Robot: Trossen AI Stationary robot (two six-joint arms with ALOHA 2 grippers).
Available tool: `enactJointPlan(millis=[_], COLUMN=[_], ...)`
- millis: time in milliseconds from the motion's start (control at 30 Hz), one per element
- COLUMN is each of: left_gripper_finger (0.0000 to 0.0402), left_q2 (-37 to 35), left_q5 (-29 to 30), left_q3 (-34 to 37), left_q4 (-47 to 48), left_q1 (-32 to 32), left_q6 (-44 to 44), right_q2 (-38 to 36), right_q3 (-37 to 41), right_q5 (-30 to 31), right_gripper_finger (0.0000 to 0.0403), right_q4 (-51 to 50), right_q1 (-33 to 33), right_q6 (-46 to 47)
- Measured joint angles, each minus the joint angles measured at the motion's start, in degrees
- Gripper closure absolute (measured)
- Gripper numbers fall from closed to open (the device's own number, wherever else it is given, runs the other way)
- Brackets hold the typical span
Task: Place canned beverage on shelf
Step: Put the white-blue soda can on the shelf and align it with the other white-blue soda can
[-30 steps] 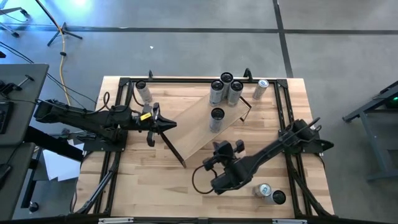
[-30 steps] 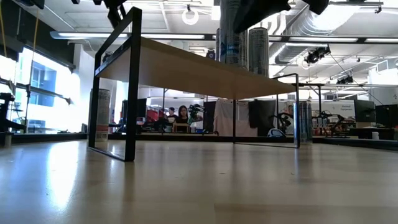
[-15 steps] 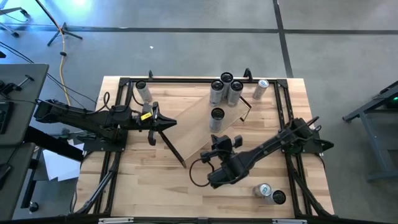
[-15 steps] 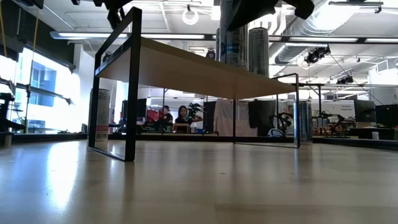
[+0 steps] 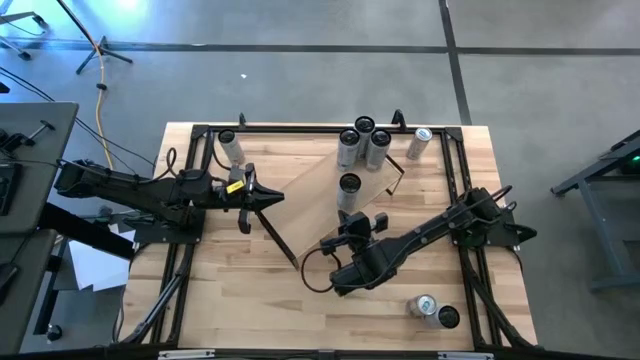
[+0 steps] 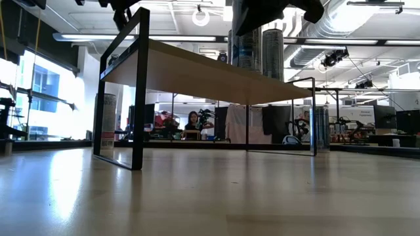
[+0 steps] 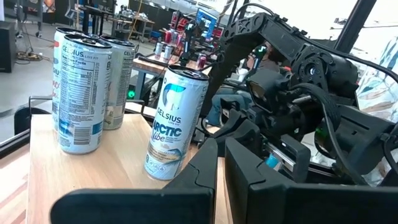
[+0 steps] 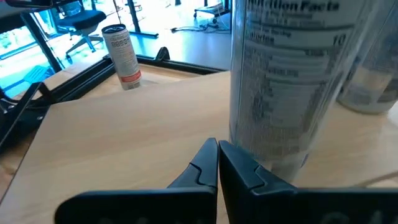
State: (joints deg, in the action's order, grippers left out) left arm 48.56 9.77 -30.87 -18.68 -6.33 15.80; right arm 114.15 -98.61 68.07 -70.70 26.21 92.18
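The can (image 5: 349,188) I am tending stands upright on the shelf (image 5: 320,205), alone near the board's middle, with three more cans (image 5: 362,142) clustered at its far end. My right end effector (image 5: 352,229) sits just on the near side of that can, fingers pressed together and holding nothing, the can (image 8: 280,81) looming right beyond their tips. My left end effector (image 5: 270,199) waits at the shelf's left end, also clenched and empty. Elsewhere on the table (image 5: 240,290) stand a can far left (image 5: 231,149), one far right (image 5: 419,142), and two near right (image 5: 434,311).
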Motion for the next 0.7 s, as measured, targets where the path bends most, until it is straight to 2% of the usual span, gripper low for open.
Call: enactJointPlan(millis=[700], left_gripper_finger=[0.0398], left_q2=[0.0], left_q5=[0.0], left_q3=[0.0], left_q4=[0.0], left_q1=[0.0], left_q6=[0.0], right_q2=[0.0], right_q3=[0.0], right_q5=[0.2], right_gripper_finger=[0.0403], right_q4=[-4.2], right_q1=[-1.9], right_q6=[-0.7])
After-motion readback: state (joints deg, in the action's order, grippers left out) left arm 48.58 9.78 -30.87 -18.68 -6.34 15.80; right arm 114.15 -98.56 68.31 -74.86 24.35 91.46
